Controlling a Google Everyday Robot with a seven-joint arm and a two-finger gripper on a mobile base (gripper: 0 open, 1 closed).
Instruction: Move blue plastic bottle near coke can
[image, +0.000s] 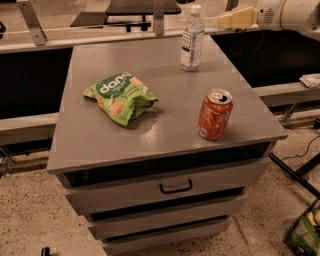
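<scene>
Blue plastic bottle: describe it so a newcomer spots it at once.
On the grey drawer cabinet, look to the top's far edge, right of centre: the blue plastic bottle stands upright there, the gripper hanging in the air to its right. Clear and slim with a white cap and label, it is taller than the red coke can at front right and the green snack bag.

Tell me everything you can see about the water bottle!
The blue plastic bottle is slim and see-through, with a white cap and a white label carrying dark print. It stands upright, cap on, near the back edge of the grey cabinet top. It is taller than the coke can, which stands apart, nearer the camera. Only the cabinet top touches it. The gripper hangs to its right, apart from it.
</scene>
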